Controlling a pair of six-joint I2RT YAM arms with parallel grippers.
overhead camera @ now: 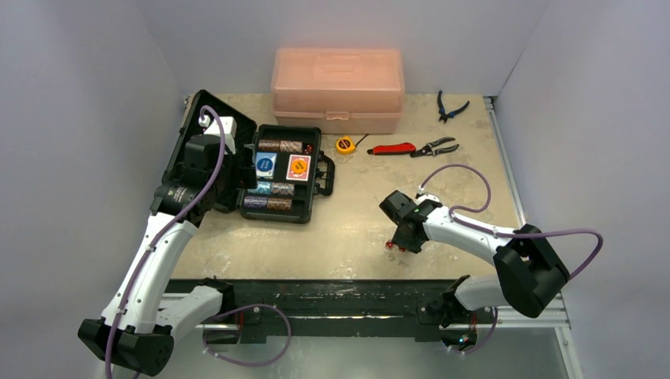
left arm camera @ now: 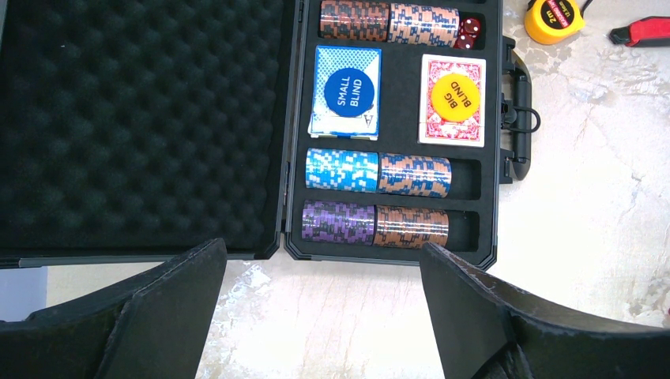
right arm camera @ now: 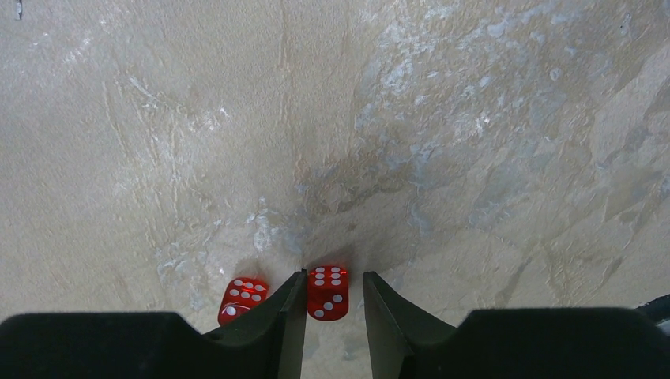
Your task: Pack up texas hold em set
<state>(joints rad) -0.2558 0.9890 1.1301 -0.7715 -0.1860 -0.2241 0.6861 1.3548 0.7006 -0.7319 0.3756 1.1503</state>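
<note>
Red dice [overhead camera: 389, 245] lie under the right tool [overhead camera: 403, 239], near-right of the open case [overhead camera: 314, 197]. Left wrist: left tool [left arm camera: 324, 253] spread, empty, above the case. Right wrist: tool straddles one die [right arm camera: 328, 292], seemingly unclenched; second die [right arm camera: 242, 298] just left, outside.

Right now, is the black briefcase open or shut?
Open. The lid of the briefcase is swung back, so its foam and the chip stacks show.

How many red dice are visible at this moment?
4 red dice: two on the table at the right gripper, one between its fingers, one just outside; two in the case's corner pocket. More may be hidden.
</note>
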